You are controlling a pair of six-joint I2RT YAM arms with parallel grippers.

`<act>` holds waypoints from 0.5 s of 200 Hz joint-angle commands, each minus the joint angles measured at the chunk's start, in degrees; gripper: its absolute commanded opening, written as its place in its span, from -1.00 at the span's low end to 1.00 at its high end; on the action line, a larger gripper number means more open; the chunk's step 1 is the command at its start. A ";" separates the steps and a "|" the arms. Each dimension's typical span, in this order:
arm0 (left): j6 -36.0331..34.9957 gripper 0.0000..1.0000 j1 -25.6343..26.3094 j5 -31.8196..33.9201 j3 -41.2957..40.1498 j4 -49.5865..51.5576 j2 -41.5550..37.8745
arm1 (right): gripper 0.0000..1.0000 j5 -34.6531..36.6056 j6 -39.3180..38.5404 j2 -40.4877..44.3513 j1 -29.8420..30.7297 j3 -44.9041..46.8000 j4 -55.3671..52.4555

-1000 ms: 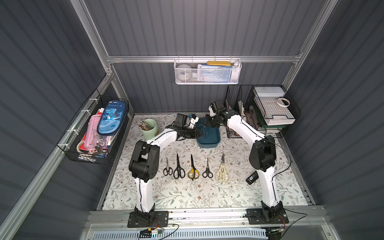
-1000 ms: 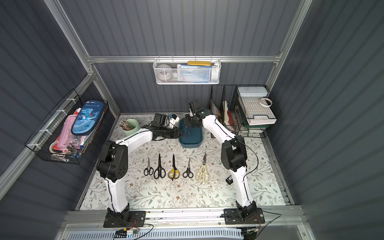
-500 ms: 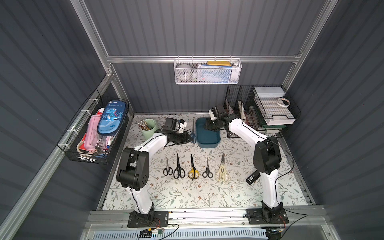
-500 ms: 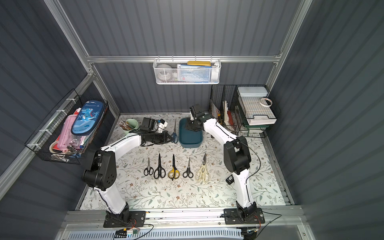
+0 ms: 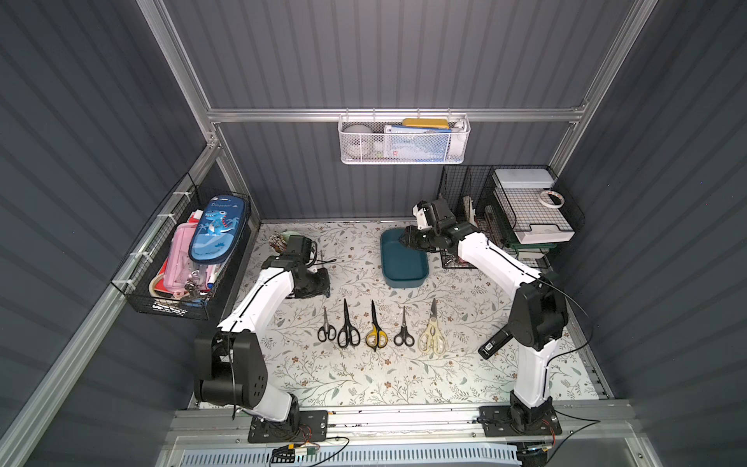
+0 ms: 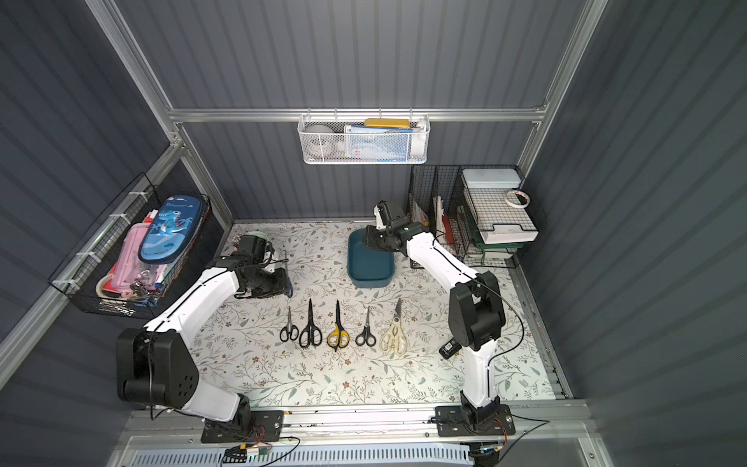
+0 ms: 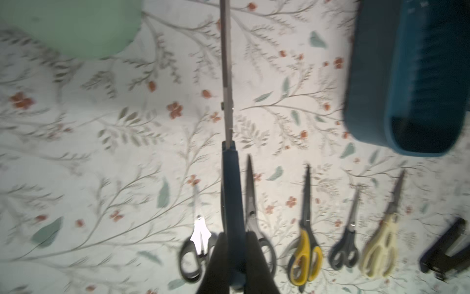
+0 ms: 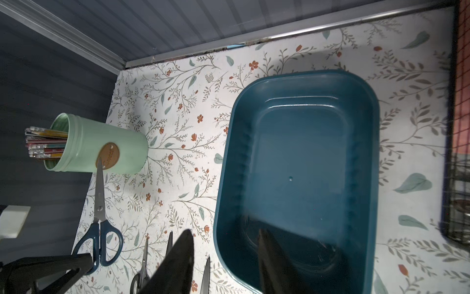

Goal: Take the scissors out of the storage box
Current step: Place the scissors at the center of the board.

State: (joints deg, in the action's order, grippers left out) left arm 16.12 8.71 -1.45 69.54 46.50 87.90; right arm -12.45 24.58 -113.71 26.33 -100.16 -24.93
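Note:
The dark teal storage box (image 5: 404,263) (image 6: 370,267) stands at the back middle, and its floor (image 8: 300,157) is bare. My right gripper (image 8: 225,231) (image 5: 404,240) is open above the box. My left gripper (image 7: 235,236) (image 5: 319,279) is shut on the blue-handled scissors (image 8: 98,203) (image 7: 230,178), held blades up to the left of the box. Several more scissors lie in a row at the table's middle, from a small black pair (image 5: 326,329) to the cream shears (image 5: 431,337).
A mint pencil cup (image 8: 101,147) stands at the back left, close behind the left arm. A black stapler-like bar (image 5: 495,343) lies right of the row. Black wire baskets (image 5: 525,210) stand at the back right, one hangs on the left wall (image 5: 190,258), and a white mesh basket (image 5: 404,139) hangs on the back wall.
My left arm has carried the blue-handled scissors from the box leftward and forward. My right gripper has opened and let go of the box's rim. The box has not moved.

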 commanded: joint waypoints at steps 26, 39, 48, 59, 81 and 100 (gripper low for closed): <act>3.34 -0.85 -0.27 25.78 6.11 13.99 2.37 | -0.10 -4.66 -1.01 0.44 1.28 4.44 2.45; 3.38 -0.85 -0.06 27.53 5.38 15.52 2.54 | -0.10 -5.13 -1.02 0.67 1.50 5.44 2.69; 3.96 -0.85 0.28 28.54 4.43 15.86 2.30 | -0.10 -5.37 -1.04 0.89 1.53 6.04 2.69; 5.68 -0.85 1.20 30.32 3.26 17.08 2.20 | -0.10 -5.58 -1.00 1.25 1.62 6.84 2.69; 9.43 -0.85 3.92 32.90 0.57 18.56 1.59 | -0.10 -5.75 -0.87 2.39 2.10 8.12 2.93; 9.64 -0.85 6.90 31.55 -1.41 17.36 -0.22 | -0.10 -5.82 -0.76 3.16 2.63 8.42 2.99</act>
State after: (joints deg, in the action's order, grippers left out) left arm 22.37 12.71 27.70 70.37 61.69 89.73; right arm -17.17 24.38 -113.21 28.16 -92.20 -22.72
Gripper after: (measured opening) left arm 0.118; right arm 0.450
